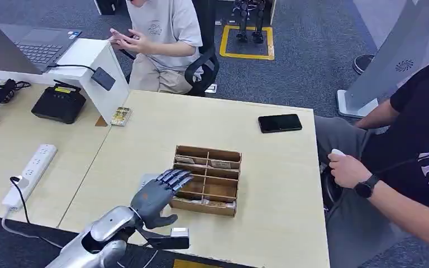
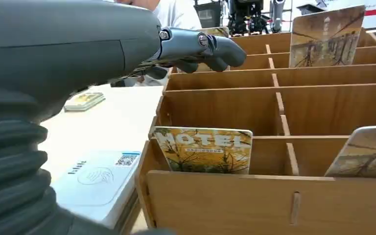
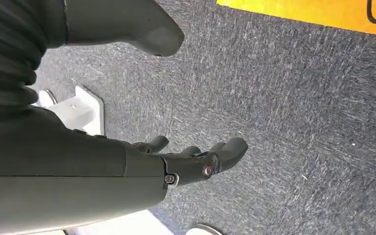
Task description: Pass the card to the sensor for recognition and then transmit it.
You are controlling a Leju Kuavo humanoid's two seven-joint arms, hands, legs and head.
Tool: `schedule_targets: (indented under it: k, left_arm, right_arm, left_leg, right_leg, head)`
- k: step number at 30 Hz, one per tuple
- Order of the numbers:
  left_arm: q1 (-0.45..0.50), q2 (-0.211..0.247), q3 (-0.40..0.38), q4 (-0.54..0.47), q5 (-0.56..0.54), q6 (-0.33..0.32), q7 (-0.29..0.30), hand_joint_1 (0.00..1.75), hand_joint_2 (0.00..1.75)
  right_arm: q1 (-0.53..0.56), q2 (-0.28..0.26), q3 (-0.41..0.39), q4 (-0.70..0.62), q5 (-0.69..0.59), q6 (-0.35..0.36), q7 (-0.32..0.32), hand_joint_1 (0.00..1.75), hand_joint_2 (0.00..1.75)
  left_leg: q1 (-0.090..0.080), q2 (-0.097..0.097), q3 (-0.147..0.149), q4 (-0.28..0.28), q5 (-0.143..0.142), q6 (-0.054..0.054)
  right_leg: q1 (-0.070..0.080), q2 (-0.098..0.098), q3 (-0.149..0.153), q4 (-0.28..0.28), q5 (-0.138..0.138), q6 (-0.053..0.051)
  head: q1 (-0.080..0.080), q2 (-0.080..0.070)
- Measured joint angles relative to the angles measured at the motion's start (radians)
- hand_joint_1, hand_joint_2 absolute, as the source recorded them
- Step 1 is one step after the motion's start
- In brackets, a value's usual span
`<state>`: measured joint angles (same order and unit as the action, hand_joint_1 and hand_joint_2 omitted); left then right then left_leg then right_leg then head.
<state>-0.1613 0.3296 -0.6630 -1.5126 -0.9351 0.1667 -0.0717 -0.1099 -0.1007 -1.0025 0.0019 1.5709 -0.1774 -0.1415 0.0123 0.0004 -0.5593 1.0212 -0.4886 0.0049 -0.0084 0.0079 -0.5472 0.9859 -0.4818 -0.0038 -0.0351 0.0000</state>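
Upright, yellow MOTEL card (image 2: 203,149), autumn trees

We count one wooden divided box (image 1: 207,180), four cards (image 2: 203,149) standing in it, one white card reader (image 2: 96,182), one phone (image 1: 280,123), two people (image 1: 162,33).

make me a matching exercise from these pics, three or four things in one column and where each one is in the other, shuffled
Things:
1. black smartphone
2. yellow MOTEL card
3. white power strip
4. left hand

Places:
A. standing in a compartment of the wooden divided box
B. on the side desk left of the box
C. over the box's left edge
D. flat on the table beyond the box, to the right

Pairs: 1-D, 2-A, 3-B, 4-C
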Motion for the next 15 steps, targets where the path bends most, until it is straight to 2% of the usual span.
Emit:
schedule_targets:
  k: [5,15]
  left_arm:
    - [0.000,0.000,0.000,0.000,0.034,-0.009,-0.024,1.75,1.75]
    - [0.000,-0.008,0.008,0.000,0.082,-0.023,-0.032,1.75,1.75]
  right_arm:
    - [0.000,0.000,0.000,0.000,0.000,0.000,-0.002,0.00,1.75]
    - [0.001,0.000,0.000,0.000,0.000,-0.002,-0.002,0.00,1.75]
  left_leg:
    - [0.000,0.000,0.000,0.000,0.000,0.000]
    - [0.000,0.000,0.000,0.000,0.000,0.000]
  right_leg:
    - [0.000,0.000,0.000,0.000,0.000,0.000]
    - [0.000,0.000,0.000,0.000,0.000,0.000]
  head:
    - [0.000,0.000]
    - [0.000,0.000]
